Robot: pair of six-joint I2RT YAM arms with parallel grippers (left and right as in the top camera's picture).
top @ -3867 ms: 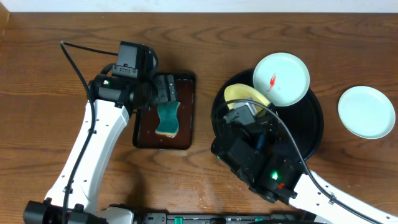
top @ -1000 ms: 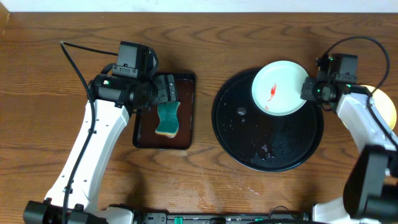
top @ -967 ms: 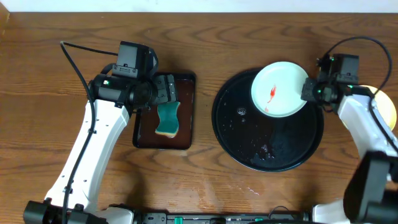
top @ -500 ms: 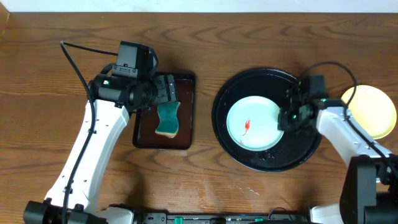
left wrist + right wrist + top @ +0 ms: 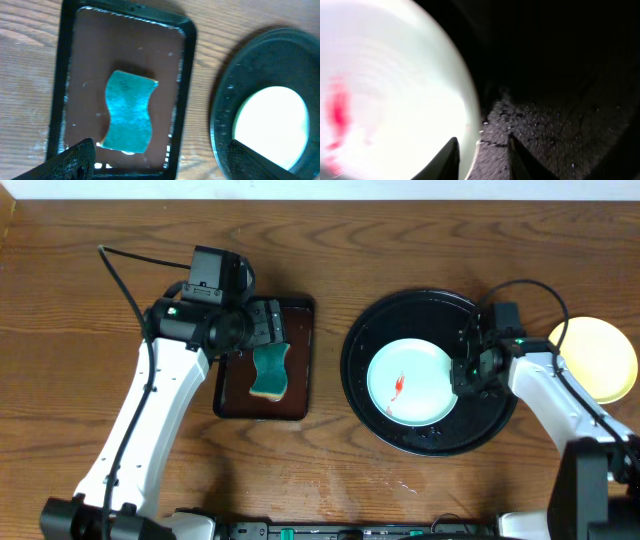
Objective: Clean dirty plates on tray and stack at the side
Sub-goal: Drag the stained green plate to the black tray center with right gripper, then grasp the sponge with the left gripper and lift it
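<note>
A pale bluish-white plate (image 5: 410, 383) with a red smear lies flat in the middle of the round black tray (image 5: 430, 300). My right gripper (image 5: 468, 372) is at the plate's right rim, one finger over the plate and one outside it, partly open. The wrist view shows the plate (image 5: 385, 90) and the wet tray floor (image 5: 555, 85). A pale yellow plate (image 5: 600, 358) sits on the other bluish-white plate right of the tray. The other bluish-white plate is not visible. My left gripper (image 5: 262, 325) is open and empty above the brown tray (image 5: 157, 167).
A rectangular dark-brown tray (image 5: 300, 310) left of the black tray holds a teal sponge (image 5: 268, 370), which also shows in the left wrist view (image 5: 129, 117). Wet drops lie on the black tray's floor. The right arm's cable loops over the tray's right rim.
My right gripper dragged the smeared plate from the tray's upper right rim down to the tray's middle, then shifted slightly right with it. The left arm has not moved.
</note>
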